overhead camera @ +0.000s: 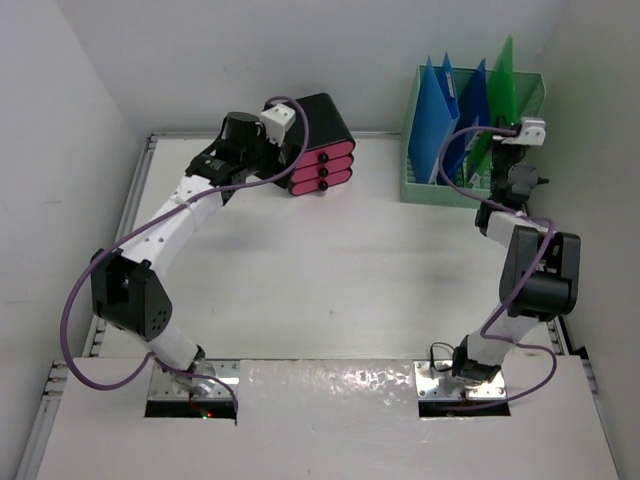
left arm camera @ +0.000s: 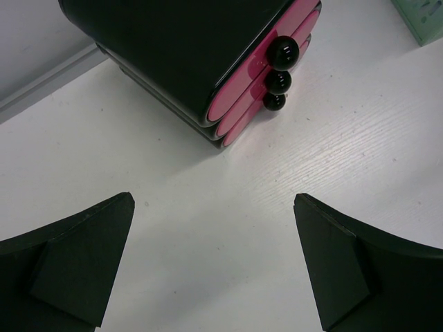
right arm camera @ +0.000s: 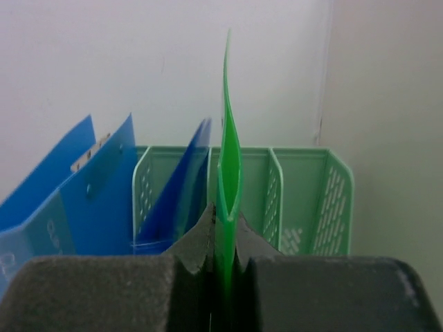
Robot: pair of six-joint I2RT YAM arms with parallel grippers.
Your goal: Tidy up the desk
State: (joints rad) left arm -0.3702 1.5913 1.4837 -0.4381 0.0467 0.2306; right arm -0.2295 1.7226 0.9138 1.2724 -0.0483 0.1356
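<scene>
The white desk (overhead camera: 330,260) holds a black drawer unit with three pink drawer fronts and black knobs (overhead camera: 318,150) at the back left. My left gripper (overhead camera: 272,148) is just left of it. In the left wrist view the gripper (left arm camera: 214,263) is open and empty above bare desk, with the drawer unit (left arm camera: 201,55) just ahead. My right gripper (overhead camera: 505,160) is at the green file rack (overhead camera: 420,180) at the back right. In the right wrist view the gripper (right arm camera: 225,228) is shut on the edge of an upright green folder (right arm camera: 227,138).
Blue folders (overhead camera: 445,100) stand in the rack's left slots and also show in the right wrist view (right arm camera: 90,187). The rack's rightmost slot (right arm camera: 311,194) holds nothing. White walls close in at the back and both sides. Metal rails (overhead camera: 130,200) run along the desk edges.
</scene>
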